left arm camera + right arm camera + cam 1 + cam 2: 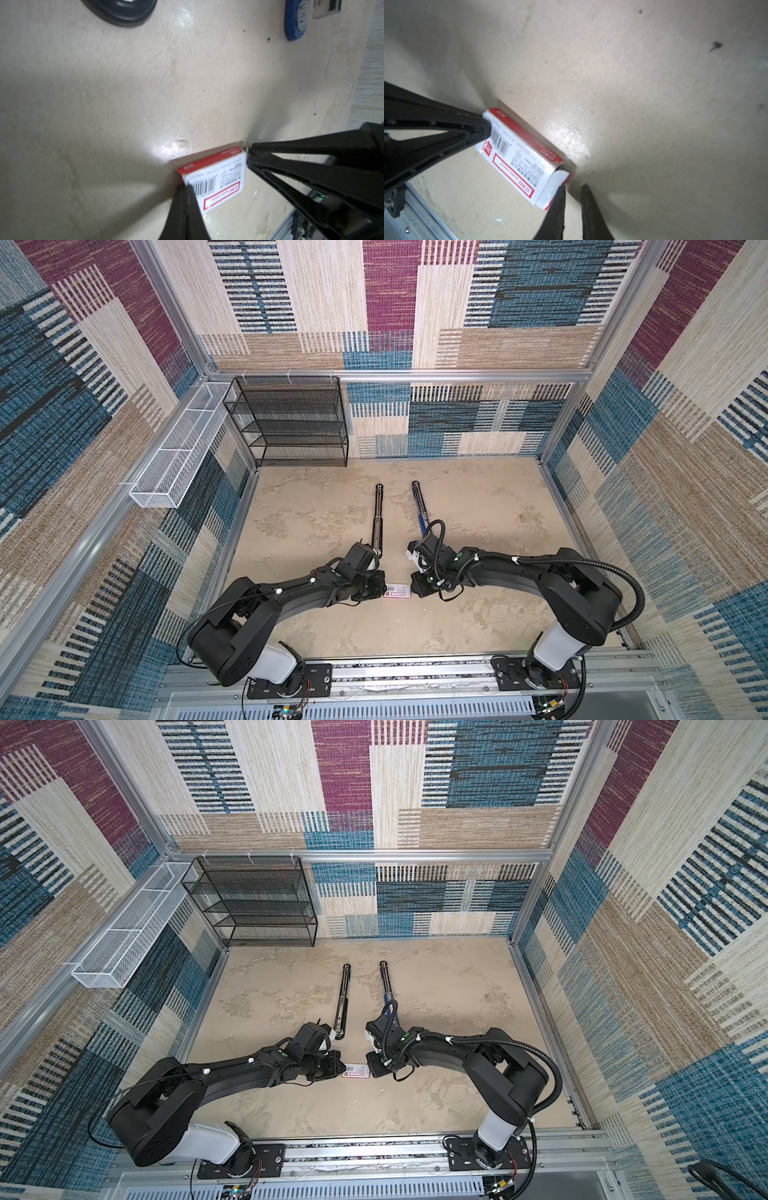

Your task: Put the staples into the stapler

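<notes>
The box of staples [521, 155] lies flat on the tan table [478, 497], barcode side up, right between the two grippers and close to the front rail [421, 214]. A tiny white scrap [498, 219] sits on the rail side of the box.

On the barcode end, the left gripper [185, 187] has its fingers pressed together with the tips on the box. I can't tell if a bit of card is pinched in there or if it's only touching. At the opposite end, the right gripper [573, 187] has its fingers a little apart. One fingertip [559, 199] is against the end flap [552, 187], which hangs open. Bare table shows in the gap, so nothing's clamped. The inside of the box is too dark to see any actual staples.

Past the left gripper lies the black stapler [377, 516], and past the right one the blue stapler [419, 504]. Both are long and skinny, side by side but not touching, pointing away. Nothing lies between them and the box.

Way beyond on the left are a black mesh shelf [291, 423] and a white mesh basket [174, 456], well apart from everything.

In both top views the wrists cover the fingertips and the blue stapler's near end, but most of the box's top shows. The left wrist view does show that end. Only the right wrist view shows the open flap.
</notes>
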